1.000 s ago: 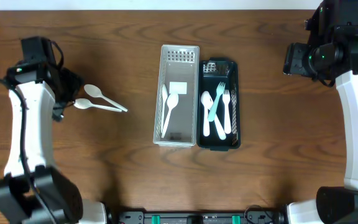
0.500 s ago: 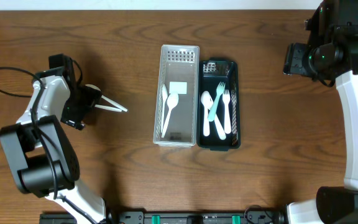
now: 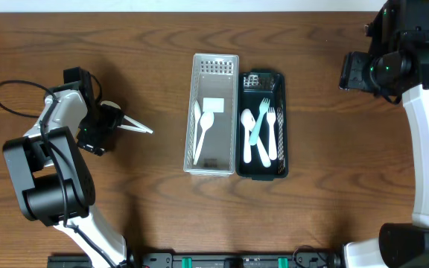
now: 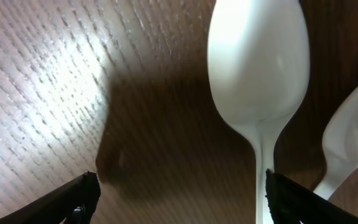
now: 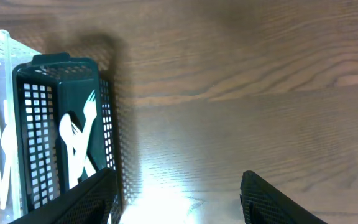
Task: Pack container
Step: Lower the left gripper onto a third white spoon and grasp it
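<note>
Spoons are what is left. One white plastic spoon (image 4: 258, 68) lies on the table (image 4: 48, 74) just ahead of the left pincer (image 4: 179, 202). Its bowl points away from the pincer, and its thin handle runs back toward the fingertip at the right edge of the wrist view. A second spoon (image 4: 353, 137) lies just beside it, further out to that side. The left pincer is spread wide and grasps nothing; whether a fingertip touches the handle I cannot tell.

By my reading the packing is well along but unfinished. Well apart from the left pincer, between it and the right pincer (image 5: 179, 193), two long containers stand touching side to side. The white basket (image 3: 215, 67) holds two packed spoons (image 3: 202, 130) and a small pale card (image 3: 213, 106). The dark green basket (image 3: 283, 126) holds mixed cutlery (image 3: 268, 134): white forks and spoons with one pale blue piece.

The right pincer is also released and empty, hovering over wood with the dark green basket off to its left in its own view.

The loose spoons look smooth, glossy, rigid and light, with oval bowls. The baskets are stiff plastic lattice with square holes. The table is matt, grained brown wood.
</note>
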